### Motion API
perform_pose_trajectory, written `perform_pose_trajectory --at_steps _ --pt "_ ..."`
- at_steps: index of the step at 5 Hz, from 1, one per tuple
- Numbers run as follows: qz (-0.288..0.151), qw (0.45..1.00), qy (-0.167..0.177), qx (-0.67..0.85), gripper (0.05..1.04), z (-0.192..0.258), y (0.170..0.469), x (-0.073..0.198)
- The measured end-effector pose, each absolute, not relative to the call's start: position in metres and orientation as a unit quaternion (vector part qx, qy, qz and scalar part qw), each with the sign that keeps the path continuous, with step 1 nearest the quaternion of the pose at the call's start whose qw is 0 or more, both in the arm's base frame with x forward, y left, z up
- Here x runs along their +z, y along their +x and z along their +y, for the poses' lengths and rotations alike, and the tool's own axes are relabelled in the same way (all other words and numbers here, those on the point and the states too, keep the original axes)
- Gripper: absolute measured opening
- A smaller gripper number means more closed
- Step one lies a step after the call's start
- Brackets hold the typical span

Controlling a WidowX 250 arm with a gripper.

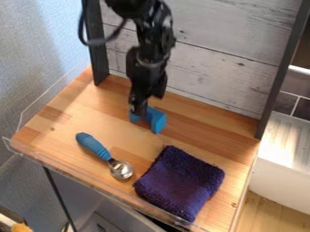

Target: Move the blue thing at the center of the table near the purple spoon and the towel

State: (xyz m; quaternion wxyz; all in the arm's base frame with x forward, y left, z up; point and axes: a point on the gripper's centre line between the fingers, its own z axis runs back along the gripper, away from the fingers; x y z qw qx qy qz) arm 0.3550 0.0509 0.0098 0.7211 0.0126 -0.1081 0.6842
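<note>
My gripper (139,111) is at blue blk (158,122); can't tell how open or if holding. Blk prob. light, stiff, a bit slick; grip across thin mid.

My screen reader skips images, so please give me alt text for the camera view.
A black robot arm hangs with its pincer at a blue block-like thing on a wooden table. Nearer the camera lie a blue-handled metal scoop and, right of it in the picture, a dark purple towel.

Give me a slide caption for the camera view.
Black pincer at a blue block, with blue-handled scoop and purple cloth on a wooden table.
</note>
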Motion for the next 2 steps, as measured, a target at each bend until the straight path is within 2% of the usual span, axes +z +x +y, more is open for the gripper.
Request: perform_pose_trajectory --at_steps 1,2 --pt "-0.137 0.719 -0.002 0.682 1.001 0.0521 0.3492 0.0361" --pt "-0.139 0.718 -0.005 0.681 1.001 0.0519 0.3495 0.0385"
